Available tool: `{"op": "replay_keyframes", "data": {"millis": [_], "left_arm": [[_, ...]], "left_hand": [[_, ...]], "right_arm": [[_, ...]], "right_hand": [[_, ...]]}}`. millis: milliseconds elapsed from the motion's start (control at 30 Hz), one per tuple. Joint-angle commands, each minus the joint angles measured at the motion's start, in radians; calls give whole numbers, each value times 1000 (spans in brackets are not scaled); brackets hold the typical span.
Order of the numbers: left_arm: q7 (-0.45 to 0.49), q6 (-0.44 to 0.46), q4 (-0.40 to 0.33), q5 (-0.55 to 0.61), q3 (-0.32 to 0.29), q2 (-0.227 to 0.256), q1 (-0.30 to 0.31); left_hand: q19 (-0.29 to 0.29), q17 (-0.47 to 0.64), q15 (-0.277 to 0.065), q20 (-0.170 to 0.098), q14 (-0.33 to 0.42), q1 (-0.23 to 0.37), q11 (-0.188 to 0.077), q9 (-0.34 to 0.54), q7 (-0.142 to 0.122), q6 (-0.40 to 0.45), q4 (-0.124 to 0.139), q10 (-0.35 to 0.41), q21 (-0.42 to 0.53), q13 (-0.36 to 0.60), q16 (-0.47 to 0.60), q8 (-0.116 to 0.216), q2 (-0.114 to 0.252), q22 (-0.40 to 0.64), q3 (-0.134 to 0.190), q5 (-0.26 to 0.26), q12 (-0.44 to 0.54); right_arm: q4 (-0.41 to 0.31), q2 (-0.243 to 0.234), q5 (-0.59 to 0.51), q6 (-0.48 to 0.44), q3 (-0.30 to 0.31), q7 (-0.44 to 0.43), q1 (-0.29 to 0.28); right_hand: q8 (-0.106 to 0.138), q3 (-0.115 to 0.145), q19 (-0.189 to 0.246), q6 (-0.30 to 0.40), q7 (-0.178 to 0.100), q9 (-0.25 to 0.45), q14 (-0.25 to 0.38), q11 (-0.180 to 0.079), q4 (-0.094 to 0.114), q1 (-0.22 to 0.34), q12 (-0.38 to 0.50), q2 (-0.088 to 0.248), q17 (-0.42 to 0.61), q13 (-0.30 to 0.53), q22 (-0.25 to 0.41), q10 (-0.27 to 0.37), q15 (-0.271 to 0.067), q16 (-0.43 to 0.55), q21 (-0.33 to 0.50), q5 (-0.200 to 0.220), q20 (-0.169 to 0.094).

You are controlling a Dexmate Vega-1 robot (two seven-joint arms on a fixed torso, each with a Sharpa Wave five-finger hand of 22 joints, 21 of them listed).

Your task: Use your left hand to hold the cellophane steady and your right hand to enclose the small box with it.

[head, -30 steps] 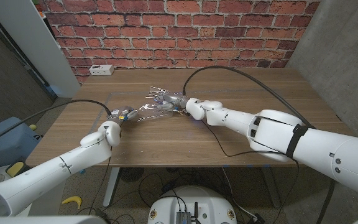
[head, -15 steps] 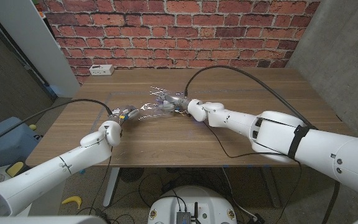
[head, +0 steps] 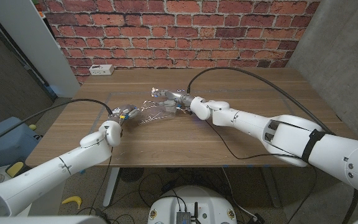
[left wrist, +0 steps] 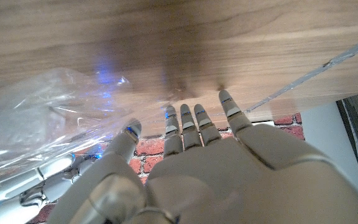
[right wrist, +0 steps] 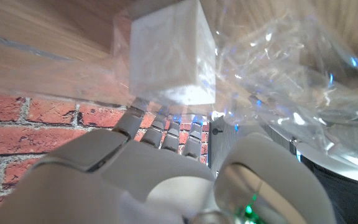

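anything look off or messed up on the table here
Nothing is spilled or broken. The clear cellophane sheet is crumpled and bunched between the left hand and right hand, not smooth, and covers the small white box unevenly.

Head cam looks down over both arms at the tabletop (head: 241,93), brick wall (head: 185,31) behind. Both wrist cams sit close behind their own hands, views flipped. All three share the cellophane (head: 146,109).
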Motion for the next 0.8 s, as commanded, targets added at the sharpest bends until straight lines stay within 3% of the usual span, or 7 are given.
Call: {"op": "replay_keyframes", "data": {"millis": [33,200,333,533,633,667,800], "left_arm": [[4,2,-8,3,-6,2,7],[22,-17,-11,-4,-19,2,18],[94,-92,-8,-38,-68,-4,65],[329,-322,48,-70,-160,-55,163],[439,-438,89,-64,-189,-91,191],[504,-516,118,-66,-204,-115,202],[595,-633,165,-51,-226,-157,214]], "left_hand": [[-2,1,3,9,3,-8,4,2,-6,2,3,0,-7,1,3,3,14,3,1,-1,10],[-3,1,3,10,3,-8,4,2,-7,-1,2,-1,-7,1,3,3,14,3,2,-1,11],[-2,1,10,13,4,-8,5,3,-9,-11,3,-6,-7,1,4,0,15,3,2,0,9],[-2,2,20,35,16,-7,2,3,-30,-21,-9,-12,-10,2,9,1,-4,2,-7,-2,10],[1,3,22,45,23,-7,-6,3,-36,-18,-17,-9,-11,2,11,4,-17,2,-13,-4,13],[3,3,21,47,25,-6,-9,3,-40,-15,-19,-7,-10,3,12,5,-20,2,-15,-4,14],[12,4,22,53,36,-3,-12,3,-47,-9,-30,-1,-9,3,15,8,-31,1,-20,-5,17]], "right_arm": [[-189,-81,13,15,85,60,-45],[-189,-78,54,43,132,53,-71],[-178,-70,94,69,170,35,-94],[-169,-65,124,92,207,4,-114],[-168,-65,145,103,227,-5,-125],[-169,-68,159,108,240,-11,-132],[-179,-74,181,118,266,-30,-149]], "right_hand": [[11,7,7,18,10,1,17,7,-19,20,4,0,2,3,1,21,-10,1,-7,1,6],[13,-6,11,30,12,2,25,9,-9,-7,6,-11,7,4,2,32,-10,5,-8,-5,6],[14,-22,12,37,13,3,26,15,7,-42,7,-18,13,4,4,42,-10,6,-9,-11,6],[14,-32,11,42,16,4,27,15,18,-64,5,-20,16,5,5,42,-9,7,-11,-13,6],[14,-35,10,43,16,4,26,15,21,-70,5,-21,16,5,5,43,-10,6,-12,-14,6],[14,-36,10,44,15,4,26,14,22,-73,5,-21,17,5,5,43,-9,6,-12,-14,7],[14,-41,6,47,16,4,26,13,27,-84,5,-22,18,5,5,46,-9,6,-14,-15,7]]}}
